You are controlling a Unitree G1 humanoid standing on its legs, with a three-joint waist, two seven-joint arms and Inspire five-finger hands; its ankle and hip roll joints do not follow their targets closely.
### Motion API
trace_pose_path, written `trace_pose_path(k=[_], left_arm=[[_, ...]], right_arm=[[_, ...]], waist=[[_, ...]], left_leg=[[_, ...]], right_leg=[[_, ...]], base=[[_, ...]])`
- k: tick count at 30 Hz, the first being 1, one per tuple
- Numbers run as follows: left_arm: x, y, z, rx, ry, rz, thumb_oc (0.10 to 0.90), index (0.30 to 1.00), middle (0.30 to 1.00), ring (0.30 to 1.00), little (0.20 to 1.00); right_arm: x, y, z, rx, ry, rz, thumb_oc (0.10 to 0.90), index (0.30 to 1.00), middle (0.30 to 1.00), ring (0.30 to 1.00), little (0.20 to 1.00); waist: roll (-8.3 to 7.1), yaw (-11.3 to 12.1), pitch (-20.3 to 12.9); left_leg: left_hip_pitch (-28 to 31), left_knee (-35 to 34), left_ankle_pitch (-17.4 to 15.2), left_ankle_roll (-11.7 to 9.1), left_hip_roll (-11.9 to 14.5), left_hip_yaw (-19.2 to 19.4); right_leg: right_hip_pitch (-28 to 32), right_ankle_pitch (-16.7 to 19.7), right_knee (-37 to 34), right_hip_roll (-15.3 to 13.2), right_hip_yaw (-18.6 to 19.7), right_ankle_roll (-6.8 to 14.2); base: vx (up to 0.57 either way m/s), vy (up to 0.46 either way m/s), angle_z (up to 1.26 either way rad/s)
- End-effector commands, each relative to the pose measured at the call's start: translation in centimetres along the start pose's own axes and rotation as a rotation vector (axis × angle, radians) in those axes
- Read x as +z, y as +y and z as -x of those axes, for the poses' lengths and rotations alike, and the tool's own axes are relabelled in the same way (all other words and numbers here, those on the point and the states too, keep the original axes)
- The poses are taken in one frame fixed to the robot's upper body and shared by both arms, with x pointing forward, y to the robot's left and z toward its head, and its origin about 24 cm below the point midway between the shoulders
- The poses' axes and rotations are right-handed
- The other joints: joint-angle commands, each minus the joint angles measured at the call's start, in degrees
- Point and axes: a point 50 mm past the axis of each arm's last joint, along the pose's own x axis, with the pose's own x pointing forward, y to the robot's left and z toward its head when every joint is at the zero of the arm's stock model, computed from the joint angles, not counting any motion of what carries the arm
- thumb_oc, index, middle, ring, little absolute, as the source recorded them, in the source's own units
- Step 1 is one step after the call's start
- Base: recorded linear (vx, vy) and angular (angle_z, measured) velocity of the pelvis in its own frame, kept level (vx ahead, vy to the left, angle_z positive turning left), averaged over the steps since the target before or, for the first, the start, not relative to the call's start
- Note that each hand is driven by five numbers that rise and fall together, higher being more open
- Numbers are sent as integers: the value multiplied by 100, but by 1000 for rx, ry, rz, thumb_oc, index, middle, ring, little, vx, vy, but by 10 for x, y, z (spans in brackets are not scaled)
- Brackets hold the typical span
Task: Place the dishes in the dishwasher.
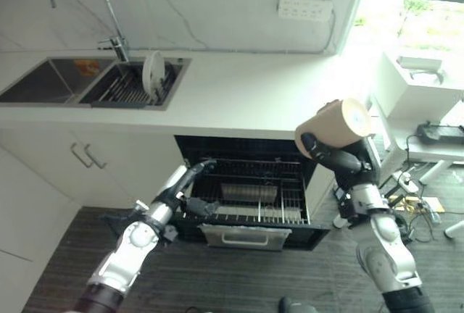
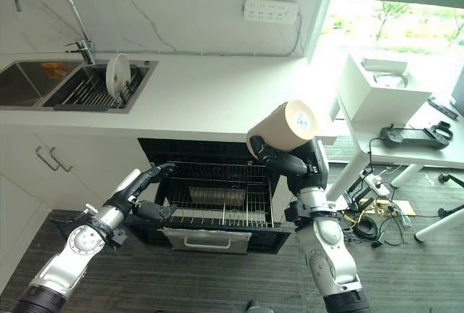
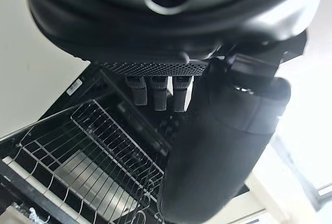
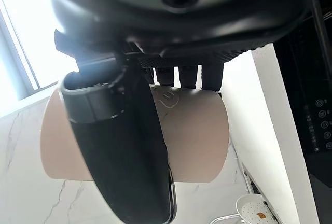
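Observation:
A tan cup (image 1: 328,127) lies on its side in the air above the right end of the open dishwasher, with my right hand (image 1: 332,156) shut on it from below. My right wrist view shows the thumb and fingers wrapped round the cup (image 4: 199,130). The dishwasher's wire rack (image 1: 255,191) is pulled out and holds no dishes that I can see. My left hand (image 1: 183,186) is at the rack's front left corner, its fingers straight and its thumb (image 3: 218,151) beside the wires. A white plate (image 1: 153,72) stands upright in the sink's drain rack.
A double sink (image 1: 51,81) with a tall faucet (image 1: 109,19) is set in the white counter (image 1: 261,92) at the left. White cabinet doors (image 1: 87,161) stand left of the dishwasher. At the right are a white table (image 2: 406,117) and cables on the floor (image 2: 370,219).

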Motion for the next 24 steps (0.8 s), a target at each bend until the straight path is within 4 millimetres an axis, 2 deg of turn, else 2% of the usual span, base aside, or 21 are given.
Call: trace_pose_path(k=[1, 6, 13, 15, 19, 24], left_arm=[[56, 33, -13, 75, -246, -19, 800, 900, 900, 900, 900], [68, 38, -2, 120, -328, 5, 800, 900, 900, 900, 900], [106, 54, -7, 247, -482, 13, 800, 900, 900, 900, 900], [110, 55, -7, 251, -493, 8, 800, 900, 900, 900, 900], [126, 68, -7, 305, -549, 10, 800, 900, 900, 900, 900], [146, 76, -19, 256, -538, -13, 800, 900, 900, 900, 900]], right_arm=[[53, 20, -7, 145, -261, 30, 400, 300, 300, 300, 300], [51, 19, -1, 156, -238, 38, 400, 300, 300, 300, 300], [63, 34, -18, 188, -333, 57, 400, 300, 300, 300, 300], [64, 36, -20, 191, -340, 59, 400, 300, 300, 300, 300], [74, 43, -26, 210, -379, 49, 400, 300, 300, 300, 300], [97, 58, -38, 251, -464, 73, 400, 300, 300, 300, 300]], waist=[[103, 5, -214], [99, -20, -108], [153, 38, 514], [163, 45, 557], [200, 17, 748], [218, 30, 1173]], left_leg=[[196, -202, -78, -124, 344, -380], [126, -202, -39, -145, 352, -370], [-457, -202, 140, -155, 245, -583], [-492, -202, 149, -160, 243, -602], [-635, -202, 201, -199, 247, -631], [-937, -202, 291, -224, 219, -720]], right_leg=[[33, -393, 580, -416, -36, 611], [-51, -372, 580, -421, 19, 613], [-596, -203, 580, -451, 208, 586], [-624, -196, 580, -471, 198, 587], [-746, -178, 580, -518, 168, 576], [-959, -160, 580, -521, 183, 538]], base=[[127, -16, -4], [44, -17, -2], [-150, -10, -12], [-73, -25, 0], [-129, 13, 1], [-207, 27, 0]])
